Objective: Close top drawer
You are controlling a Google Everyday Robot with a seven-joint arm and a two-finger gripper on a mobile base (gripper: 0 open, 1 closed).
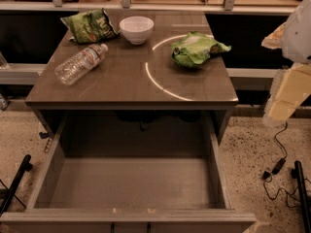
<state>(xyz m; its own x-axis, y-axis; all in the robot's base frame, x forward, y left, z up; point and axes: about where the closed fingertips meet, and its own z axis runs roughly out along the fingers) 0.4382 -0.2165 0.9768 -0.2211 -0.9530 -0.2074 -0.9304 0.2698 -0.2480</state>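
The top drawer (129, 183) of the grey-brown cabinet is pulled far out toward the camera. Its deep boxy inside is empty. Its front panel (126, 218) runs along the bottom edge of the view, with the two dark posts of its handle (130, 227) just showing. My gripper (284, 98) appears as blurred white and cream parts at the right edge. It hangs in the air beside the cabinet's right front corner, above and to the right of the drawer, and touches nothing.
On the cabinet top (126, 81) lie a clear water bottle (80, 63), a green chip bag (90, 25), a white bowl (136, 29) and a second green bag (197, 48). Black cables (277, 166) lie on the speckled floor at right. Dark bars stand at the left (14, 183) and right (302, 193) edges.
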